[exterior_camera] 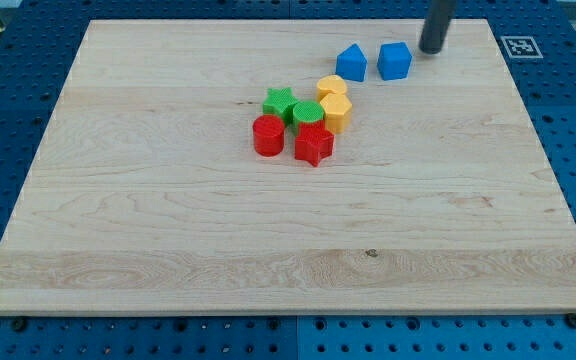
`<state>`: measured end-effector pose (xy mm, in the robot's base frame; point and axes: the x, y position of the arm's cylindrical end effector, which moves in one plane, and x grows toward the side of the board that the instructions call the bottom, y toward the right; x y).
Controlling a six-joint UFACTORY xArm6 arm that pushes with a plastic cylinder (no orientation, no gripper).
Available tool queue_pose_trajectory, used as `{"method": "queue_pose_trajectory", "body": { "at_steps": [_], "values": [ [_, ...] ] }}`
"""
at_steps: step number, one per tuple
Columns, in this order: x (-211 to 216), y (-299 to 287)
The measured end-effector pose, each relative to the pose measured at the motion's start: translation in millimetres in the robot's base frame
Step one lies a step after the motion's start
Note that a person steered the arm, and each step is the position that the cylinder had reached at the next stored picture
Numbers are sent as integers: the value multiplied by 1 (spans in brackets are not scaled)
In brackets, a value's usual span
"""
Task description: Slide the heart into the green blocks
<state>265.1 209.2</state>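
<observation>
Room first: the wooden desk (168,230) lies bare across the whole bottom half and the view's left, while every block sits in the upper middle. I've got my tip (431,50) near the desk's top edge, toward the view's right corner, just right of the blue cube (394,61) and apart from it. Left of that cube, with a small gap, stands the second blue block (351,63), peaked on top. The end effector is a bare rod, holding nothing.

Further down-left is the cluster. The yellow heart (332,88) sits at its upper right, touching the yellow hexagon (336,112) below it. The green star (280,102) and green cylinder (307,115) sit just left of the yellows. The red cylinder (267,135) and red star (314,145) close the cluster's bottom. From my tip, the heart lies down-left, past both blue blocks.
</observation>
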Motion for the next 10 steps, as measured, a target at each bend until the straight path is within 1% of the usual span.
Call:
{"method": "queue_pose_trajectory", "body": {
  "at_steps": [1,2,3,5,8,10],
  "values": [
    [34,-8],
    [75,-54],
    [81,-82],
    [81,-83],
    [83,-120],
    [88,-158]
  ]
}}
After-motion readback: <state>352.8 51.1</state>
